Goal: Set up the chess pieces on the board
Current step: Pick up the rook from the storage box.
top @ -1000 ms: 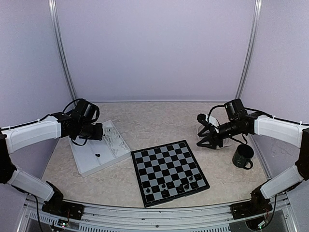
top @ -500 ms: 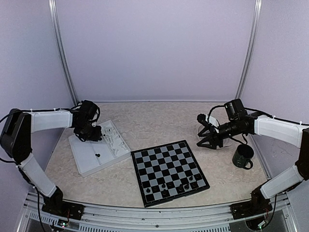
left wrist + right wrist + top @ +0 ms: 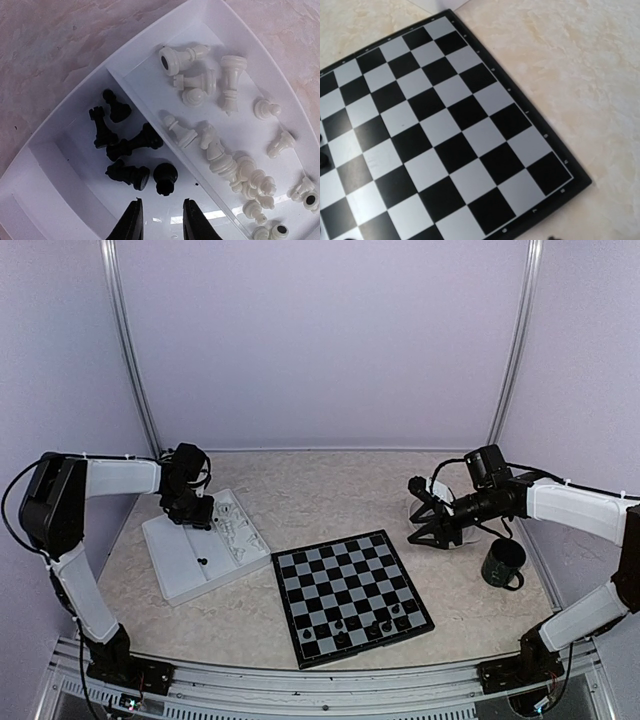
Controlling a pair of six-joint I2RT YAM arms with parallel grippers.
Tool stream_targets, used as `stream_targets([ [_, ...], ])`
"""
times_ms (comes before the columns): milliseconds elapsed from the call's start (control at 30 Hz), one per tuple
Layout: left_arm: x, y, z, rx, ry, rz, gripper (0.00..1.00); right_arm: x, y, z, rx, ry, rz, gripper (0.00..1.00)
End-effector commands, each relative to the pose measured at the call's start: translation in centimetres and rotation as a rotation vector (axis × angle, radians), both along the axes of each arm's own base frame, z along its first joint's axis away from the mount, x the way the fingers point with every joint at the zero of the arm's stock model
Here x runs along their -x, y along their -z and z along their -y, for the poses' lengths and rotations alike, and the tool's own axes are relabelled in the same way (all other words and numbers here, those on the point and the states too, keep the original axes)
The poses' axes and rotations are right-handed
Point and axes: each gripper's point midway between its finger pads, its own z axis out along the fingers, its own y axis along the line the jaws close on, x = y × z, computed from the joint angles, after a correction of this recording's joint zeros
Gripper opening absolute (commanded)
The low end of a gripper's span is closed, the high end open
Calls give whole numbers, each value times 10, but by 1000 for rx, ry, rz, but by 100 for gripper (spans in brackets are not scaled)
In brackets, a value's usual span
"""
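The board [image 3: 350, 595] lies at the table's middle front, with several black chess pieces [image 3: 372, 626] standing on its near rows. My left gripper [image 3: 200, 515] hovers over a white tray [image 3: 180, 565]. In the left wrist view its jaws [image 3: 161, 209] stand open, nothing between them, just short of a black rook [image 3: 165, 177]. More black pieces [image 3: 131, 145] lie in that compartment, and white pieces [image 3: 220, 155] fill the one beside it. My right gripper [image 3: 418, 511] hangs open and empty past the board's far right corner. Its wrist view looks down on the board [image 3: 445, 140].
A dark green mug [image 3: 503, 565] stands right of the board, close under my right arm. The tray's divider wall [image 3: 165, 130] runs between the black and white pieces. Purple walls close in the table on three sides.
My left arm has swung, its elbow now out to the left, and the gripper has moved lower over the tray. The right arm has not moved.
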Motion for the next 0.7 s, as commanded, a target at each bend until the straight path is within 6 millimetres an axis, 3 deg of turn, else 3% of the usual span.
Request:
stream_targets([
  [0,-10,2,2,8,22,-1,29,1,3,1,4,-6,-17,56],
  [667,-26,18,7,36,49,-4,27,2,6,1,5,-14,-32,56],
])
